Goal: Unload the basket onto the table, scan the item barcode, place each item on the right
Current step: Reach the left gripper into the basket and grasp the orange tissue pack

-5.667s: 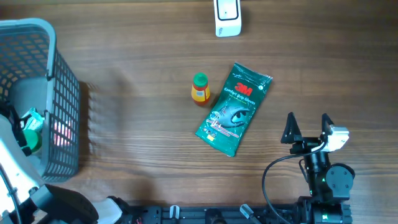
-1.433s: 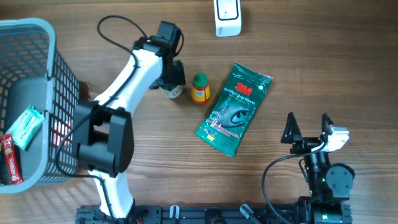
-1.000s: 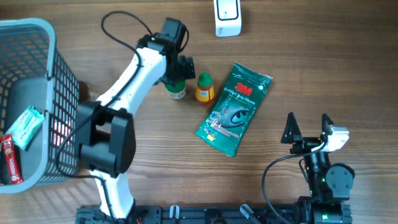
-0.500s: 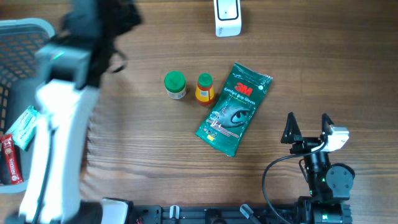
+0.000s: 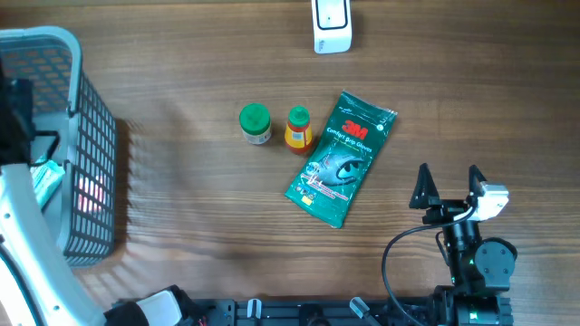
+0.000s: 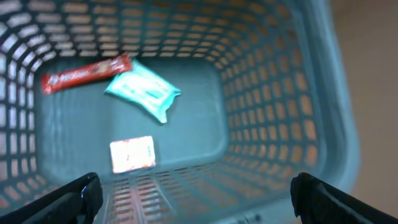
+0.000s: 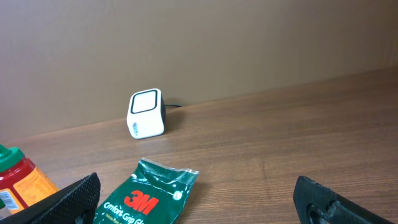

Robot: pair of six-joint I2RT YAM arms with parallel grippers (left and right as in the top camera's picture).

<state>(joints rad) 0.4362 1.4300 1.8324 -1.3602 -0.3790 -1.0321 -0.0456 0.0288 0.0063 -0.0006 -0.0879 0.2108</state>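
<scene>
The white barcode scanner (image 5: pixel 332 24) stands at the table's far edge, also in the right wrist view (image 7: pixel 147 114). A green-capped bottle (image 5: pixel 255 123), an orange bottle (image 5: pixel 297 129) and a green 3M packet (image 5: pixel 342 158) sit mid-table. My left arm (image 5: pixel 18 231) hangs over the grey basket (image 5: pixel 54 36). Its gripper (image 6: pixel 199 199) is open and empty above the basket floor, where a red bar (image 6: pixel 87 71) and a teal packet (image 6: pixel 143 90) lie. My right gripper (image 5: pixel 449 186) rests open near the front right, with nothing between its fingers (image 7: pixel 74 196).
The basket's mesh walls (image 6: pixel 280 93) surround the left gripper's view. A pale label-like patch (image 6: pixel 132 154) shows on the basket floor. Bare wood lies between the basket and the bottles, and to the right of the 3M packet (image 7: pixel 149 193).
My left gripper let go of the green-capped bottle beside the orange one, and the arm swung left to above the basket. The right arm has not moved.
</scene>
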